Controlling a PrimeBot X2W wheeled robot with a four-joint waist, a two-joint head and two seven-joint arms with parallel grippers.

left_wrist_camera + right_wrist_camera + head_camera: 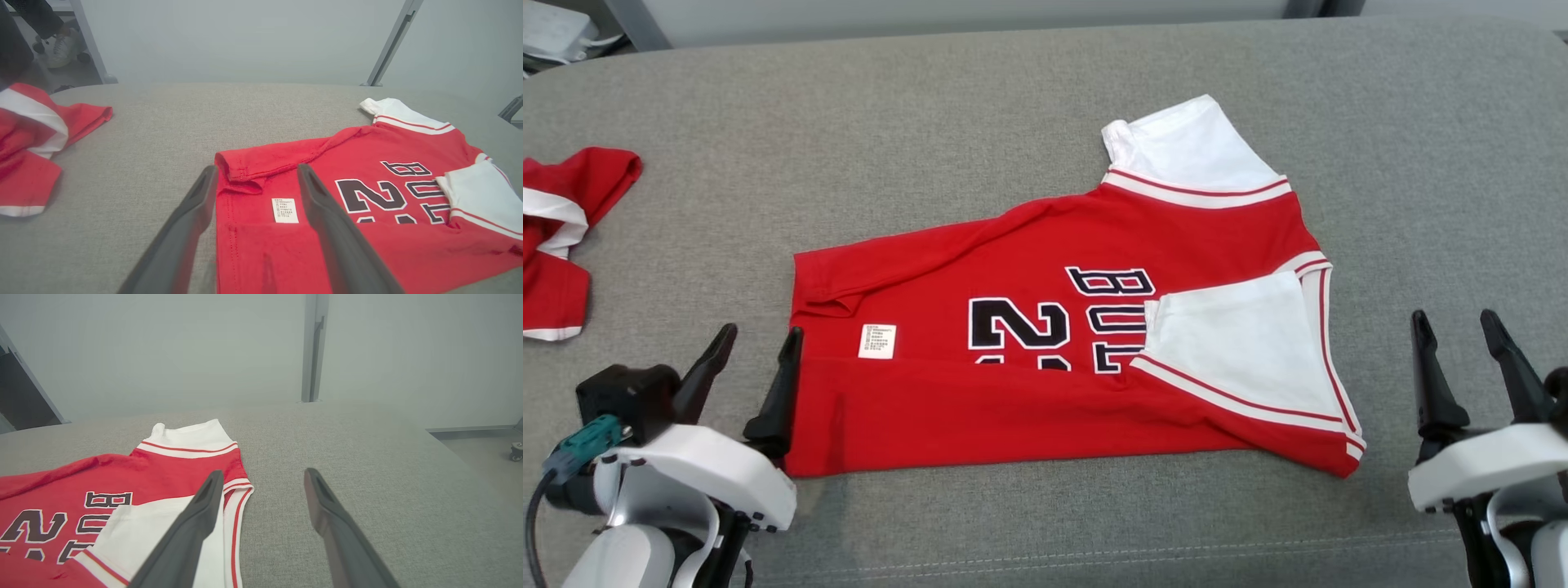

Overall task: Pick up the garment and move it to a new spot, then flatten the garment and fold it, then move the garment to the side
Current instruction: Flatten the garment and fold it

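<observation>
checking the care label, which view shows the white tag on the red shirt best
The left wrist view: the tag appears large between the left tool's fingers, its print lines visible. The head view shows it small near the shirt's hem. The right wrist view faces the shirt's sleeve end.

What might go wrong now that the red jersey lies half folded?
The open left gripper straddles the edge of the jersey; a finger may snag it and drag the fold open. The folded-in white sleeve lies loose and could flop out when moved. Sliding left might bump the other red garment.
</observation>
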